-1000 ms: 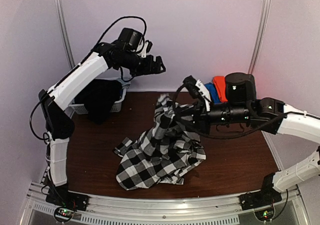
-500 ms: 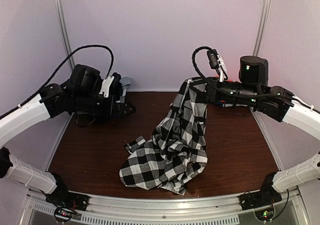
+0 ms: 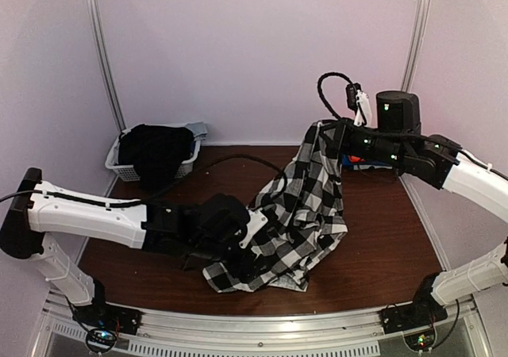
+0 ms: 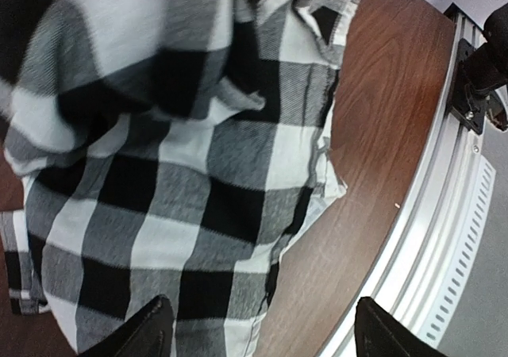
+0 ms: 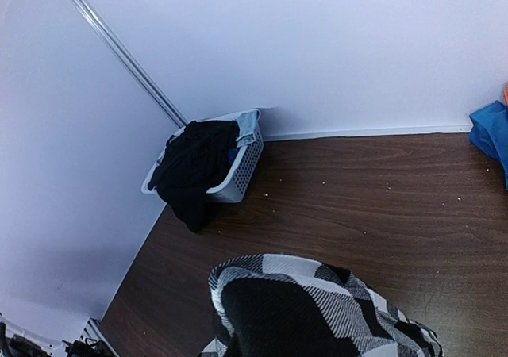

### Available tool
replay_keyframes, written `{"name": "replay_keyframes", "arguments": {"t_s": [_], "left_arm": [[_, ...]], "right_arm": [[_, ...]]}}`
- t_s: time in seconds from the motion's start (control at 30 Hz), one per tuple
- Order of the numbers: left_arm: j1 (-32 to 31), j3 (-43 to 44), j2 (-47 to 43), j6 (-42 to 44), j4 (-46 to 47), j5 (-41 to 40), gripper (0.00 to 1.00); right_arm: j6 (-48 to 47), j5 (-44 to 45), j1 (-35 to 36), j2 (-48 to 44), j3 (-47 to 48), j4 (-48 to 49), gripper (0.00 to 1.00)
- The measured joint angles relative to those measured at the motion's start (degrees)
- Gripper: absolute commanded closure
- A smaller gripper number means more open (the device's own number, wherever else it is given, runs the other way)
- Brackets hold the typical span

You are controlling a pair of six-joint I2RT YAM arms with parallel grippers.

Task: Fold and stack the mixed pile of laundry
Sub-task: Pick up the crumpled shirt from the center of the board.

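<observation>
The black-and-white checked shirt point(image 3: 305, 206) hangs from my right gripper point(image 3: 327, 131), which is shut on its top edge near the back right; the shirt's lower half lies bunched on the table. In the right wrist view the checked cloth point(image 5: 317, 309) covers the jaws. My left gripper point(image 4: 262, 337) is open and low over the shirt's near hem point(image 4: 286, 246), one fingertip point(image 4: 151, 329) above the cloth, the other over bare table by the front rail. A plain black garment point(image 3: 155, 155) fills the white basket. The orange-red garment is almost entirely hidden behind the right arm.
The white slatted basket point(image 3: 119, 169) stands at the back left by the wall, also seen as the basket point(image 5: 246, 170) in the right wrist view. A blue cloth point(image 5: 488, 131) lies at the back right. The metal front rail point(image 4: 444, 238) runs close to my left fingers.
My left arm has swung down from the back left to the shirt's near hem, and its jaws have narrowed a little. My right gripper has carried the shirt's top up and back.
</observation>
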Motion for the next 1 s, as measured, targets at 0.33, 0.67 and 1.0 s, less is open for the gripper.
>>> {"name": "replay_keyframes", "arguments": {"t_s": [0.33, 0.67, 1.0], "left_arm": [[-2.01, 21.46, 23.10, 7.69, 4.07, -8.24, 0.13], [-1.16, 22.91, 26.40, 7.02, 1.88, -9.94, 1.00], [2.97, 0.70, -11.78, 0.85, 0.09, -14.25, 0.41]], "right_arm": [[2.34, 0.31, -2.19, -0.24, -2.27, -0.28, 1.00], [2.27, -0.61, -5.35, -2.36, -2.95, -1.81, 1.00], [0.33, -6.36, -14.86, -8.26, -3.98, -7.34, 1.00]]}}
